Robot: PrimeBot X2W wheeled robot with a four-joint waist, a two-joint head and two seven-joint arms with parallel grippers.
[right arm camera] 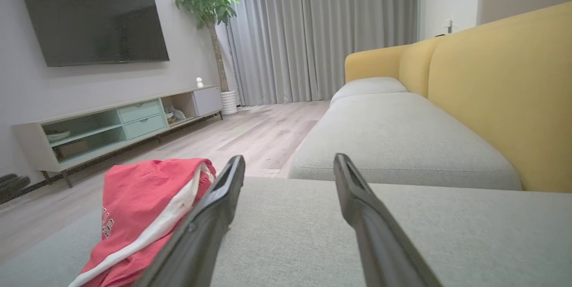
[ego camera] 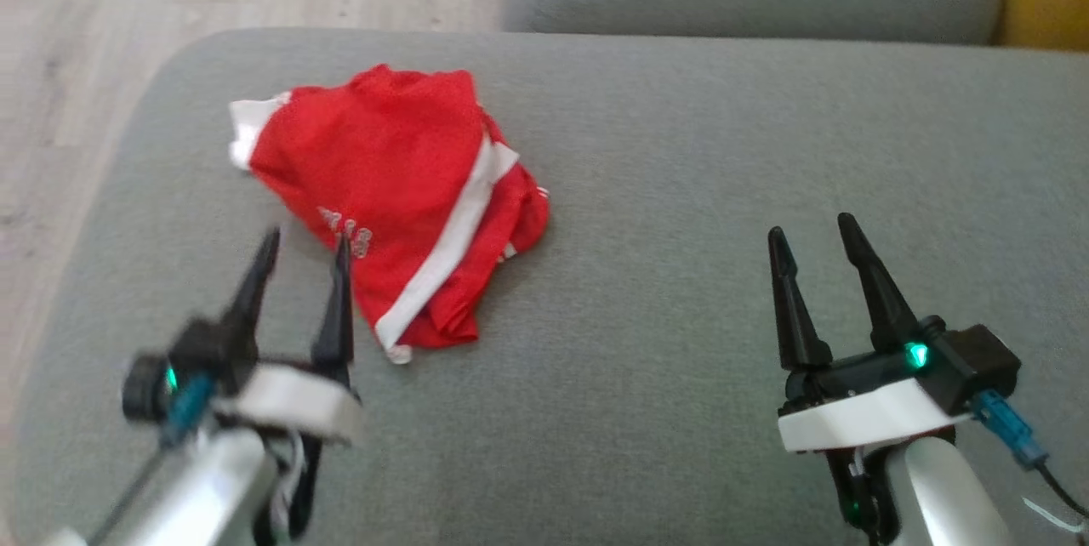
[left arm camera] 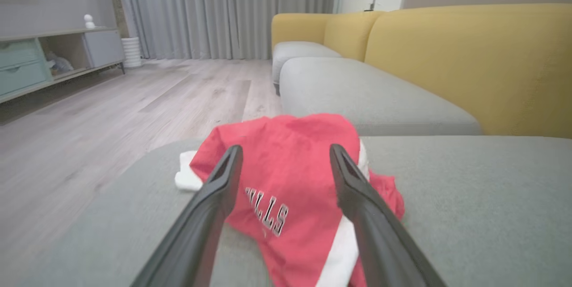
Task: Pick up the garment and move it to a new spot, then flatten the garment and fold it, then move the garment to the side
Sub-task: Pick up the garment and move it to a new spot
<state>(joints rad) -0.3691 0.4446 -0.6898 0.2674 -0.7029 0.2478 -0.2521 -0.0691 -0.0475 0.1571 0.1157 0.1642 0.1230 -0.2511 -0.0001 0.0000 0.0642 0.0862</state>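
Right pincer (right arm camera: pixel 288 159), jaws wide apart, over grey sofa cushion (right arm camera: pixel 290 238), crumpled red garment (right arm camera: pixel 143 197) at view's lower left

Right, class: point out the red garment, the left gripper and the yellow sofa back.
red garment (ego camera: pixel 383 146): head view, red upper panel.
left gripper (ego camera: pixel 307 238): head view, midway between its fingertips.
yellow sofa back (left arm camera: pixel 469 63): left wrist view, front face.

Yellow-backed sofa (right arm camera: pixel 491 77), pale wood floor (left arm camera: pixel 111 112)

Living room (sofa (right arm camera: pixel 491 99), wall television (right arm camera: pixel 94 23))
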